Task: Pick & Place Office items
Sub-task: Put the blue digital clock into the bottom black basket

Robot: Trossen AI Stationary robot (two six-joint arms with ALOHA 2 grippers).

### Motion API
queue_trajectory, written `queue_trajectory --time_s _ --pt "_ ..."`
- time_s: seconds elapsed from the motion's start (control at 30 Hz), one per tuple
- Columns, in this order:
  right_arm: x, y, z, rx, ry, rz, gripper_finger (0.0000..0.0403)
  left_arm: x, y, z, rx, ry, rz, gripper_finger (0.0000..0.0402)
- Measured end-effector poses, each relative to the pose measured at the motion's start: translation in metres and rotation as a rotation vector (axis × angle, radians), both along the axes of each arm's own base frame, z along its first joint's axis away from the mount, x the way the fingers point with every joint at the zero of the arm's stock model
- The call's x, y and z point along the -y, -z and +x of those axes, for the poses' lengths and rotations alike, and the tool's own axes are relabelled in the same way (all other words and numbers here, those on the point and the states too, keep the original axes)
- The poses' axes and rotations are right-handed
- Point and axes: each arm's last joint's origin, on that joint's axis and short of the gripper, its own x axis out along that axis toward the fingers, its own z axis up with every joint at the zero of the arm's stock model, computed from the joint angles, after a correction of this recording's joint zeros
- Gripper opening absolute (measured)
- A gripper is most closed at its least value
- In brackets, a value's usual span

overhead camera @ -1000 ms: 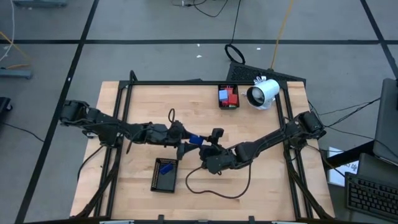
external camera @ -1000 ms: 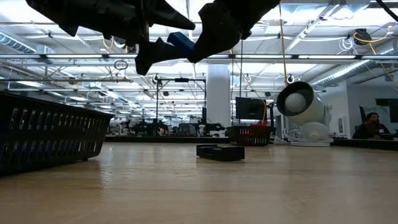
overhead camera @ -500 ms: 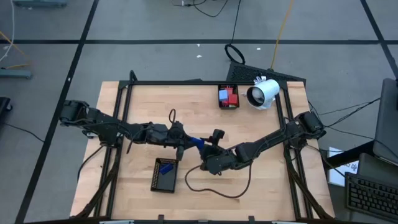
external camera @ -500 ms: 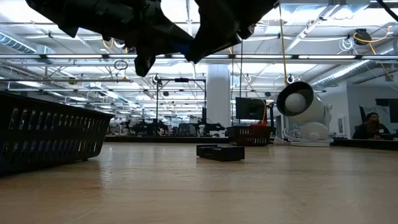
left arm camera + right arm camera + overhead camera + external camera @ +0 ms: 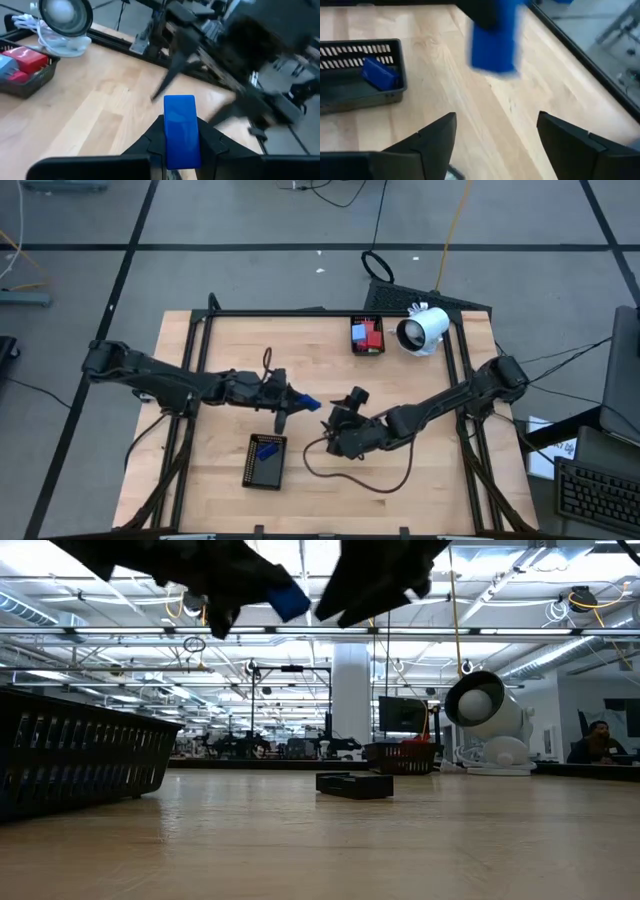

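Overhead camera looks straight down on the table (image 5: 230, 340); a low one sights level across it. Wrist cameras sit close, both framing the blue piece (image 5: 182, 131).

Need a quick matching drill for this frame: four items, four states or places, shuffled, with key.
Items:
1. blue flat piece
2. right pincer
3. white cylinder device
4. mesh tray with red blocks

States or places:
A. open, empty
B. far edge of the table, beside the white device
C. clamped in the left pincer
D. far right corner of the table

Pairs: 1-C, 2-A, 3-D, 4-B
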Motion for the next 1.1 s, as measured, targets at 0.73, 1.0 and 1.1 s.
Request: queue_trajectory --time_s 0.73,1.0,1.1 --pt "0.018 0.034 -0.096 0.584 -0.156 0.192 0.0256 0.034 -0.011 -0.083 -0.346 0.123 0.113 0.0060" --pt "0.025 0.043 -0.110 0.662 -0.178 0.193 0.0256 0.055 0.004 -0.097 -0.423 0.296 0.130 0.0052" --pt "0.026 0.043 -0.109 0.662 -0.170 0.190 0.0256 0.066 0.014 -0.100 -0.446 0.371 0.085 0.0053"
